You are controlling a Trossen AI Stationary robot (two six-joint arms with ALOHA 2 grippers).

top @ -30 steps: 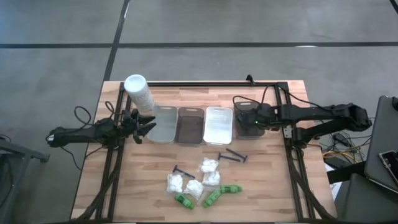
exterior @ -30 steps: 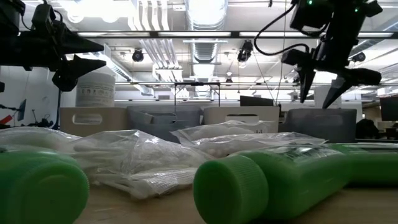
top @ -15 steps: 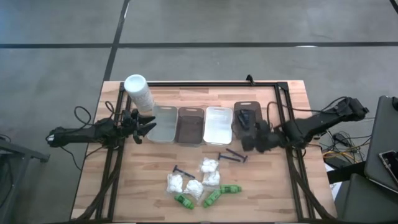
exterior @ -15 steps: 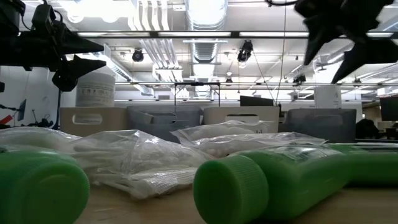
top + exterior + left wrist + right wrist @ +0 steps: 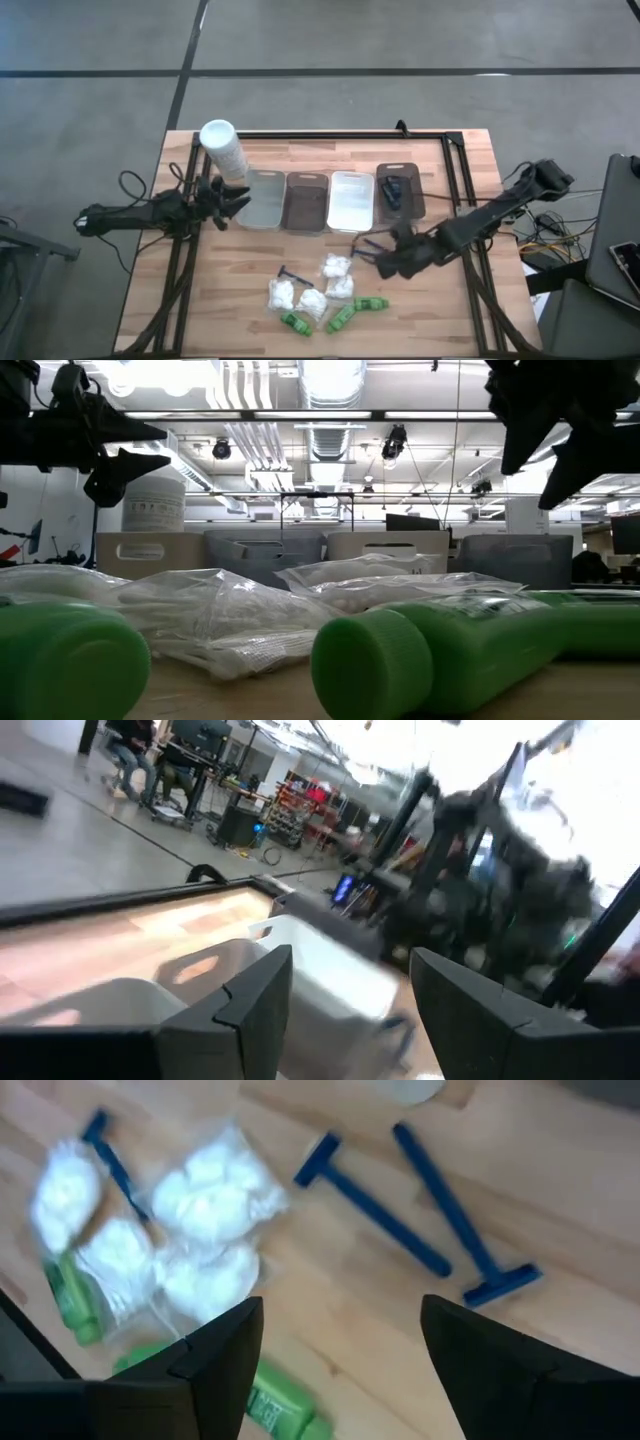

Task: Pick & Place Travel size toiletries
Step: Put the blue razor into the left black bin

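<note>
The toiletries lie near the table's near edge: white puffs [image 5: 337, 266] [image 5: 215, 1190], green bottles [image 5: 341, 318] [image 5: 420, 650] and thin blue razors. Two razors [image 5: 375, 250] [image 5: 375, 1210] lie side by side, and a third razor [image 5: 295, 275] lies beside the puffs. A black stick [image 5: 393, 187] rests in the rightmost dark tray [image 5: 413, 205]. My right gripper [image 5: 385, 262] [image 5: 340, 1370] hovers open above the table, just to the near side of the two razors, touching nothing. My left gripper [image 5: 235, 203] [image 5: 350, 1000] waits open beside the leftmost tray [image 5: 265, 198].
Four rectangular trays stand in a row across the table's middle, two of them [image 5: 307, 200] [image 5: 351, 200] between the outer ones. A tall white cylinder [image 5: 224, 148] stands at the far left, behind my left gripper. Bare wood [image 5: 230, 280] lies left of the pile.
My right gripper has swung from over the rightmost tray toward the table's near edge and leftward, ending above the two razors. The black stick in that tray has come into sight. My left arm has kept still.
</note>
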